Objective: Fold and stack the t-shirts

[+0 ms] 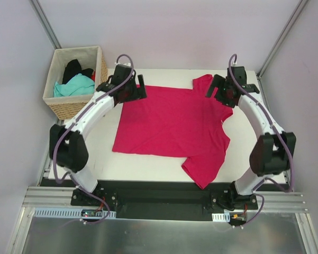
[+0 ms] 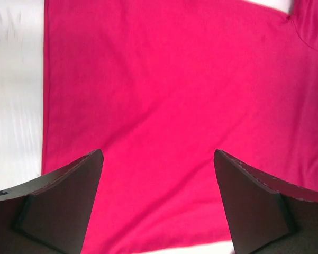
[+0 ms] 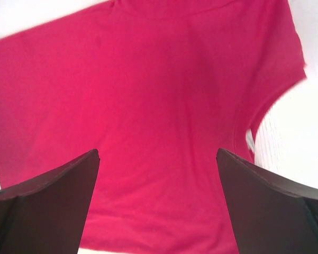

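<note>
The left gripper (image 2: pixel 157 153) is seen with its jaws spread wide, nothing pinched between them, just pink cloth underneath. It's hung over the far left corner of the crimson-pink t-shirt (image 1: pixel 169 121), right by the hem edge, where a strip of white table (image 1: pixel 103 151) can be made out beside the cloth. The fabric isn't actually being touched tbh.

The right gripper (image 3: pixel 157 152) is likewise held wide apart, nothing gripped. It's parked over the far right part of the shirt, close to the far sleeve (image 1: pixel 202 82), which is flopped toward the back of the table.

The shirt itself is laid flat across the middle of the table, hem to the left, neck to the right, with the near sleeve (image 1: pixel 203 169) stuck out toward the arm bases. A small white label (image 1: pixel 223 122) can be spotted at the neck edge. It's spread out pretty smooth, with no fold made in it.

Further out, a wicker basket (image 1: pixel 63 108) is set at the far left, beside the left arm. The teal t-shirt (image 1: pixel 74 87) and the black t-shirt (image 1: pixel 72 69) are bunched up inside it, black behind teal.
</note>
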Motion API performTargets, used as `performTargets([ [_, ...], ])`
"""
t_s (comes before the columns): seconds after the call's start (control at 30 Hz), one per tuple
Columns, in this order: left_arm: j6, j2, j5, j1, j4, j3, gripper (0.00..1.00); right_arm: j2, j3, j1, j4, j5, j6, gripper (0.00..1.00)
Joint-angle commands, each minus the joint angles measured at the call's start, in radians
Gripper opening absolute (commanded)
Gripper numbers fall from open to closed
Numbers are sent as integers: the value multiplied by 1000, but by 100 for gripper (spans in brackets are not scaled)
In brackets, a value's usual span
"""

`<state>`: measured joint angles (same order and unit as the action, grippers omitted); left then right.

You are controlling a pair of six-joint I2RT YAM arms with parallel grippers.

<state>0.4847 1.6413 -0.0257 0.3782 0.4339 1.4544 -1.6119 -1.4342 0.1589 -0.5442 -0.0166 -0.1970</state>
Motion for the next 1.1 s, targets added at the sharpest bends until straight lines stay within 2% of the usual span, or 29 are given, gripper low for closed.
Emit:
performTargets([
  [0.0, -95, 178, -31, -33, -6, 186, 86, -130, -100, -96, 90, 135, -13, 97],
  [0.4, -23, 600, 84, -119, -29, 575, 89, -420, -227, -156, 186, 231, 31, 97],
  [0.53, 26, 667, 86, -136, -47, 615, 90, -483, -256, -182, 208, 259, 30, 97],
  [0.77, 179, 750, 153, -185, -119, 592, 91, -580, -328, -213, 201, 294, 30, 97],
  [1.07, 244, 798, 155, -208, -175, 595, 91, -641, -365, -222, 167, 285, 31, 97],
])
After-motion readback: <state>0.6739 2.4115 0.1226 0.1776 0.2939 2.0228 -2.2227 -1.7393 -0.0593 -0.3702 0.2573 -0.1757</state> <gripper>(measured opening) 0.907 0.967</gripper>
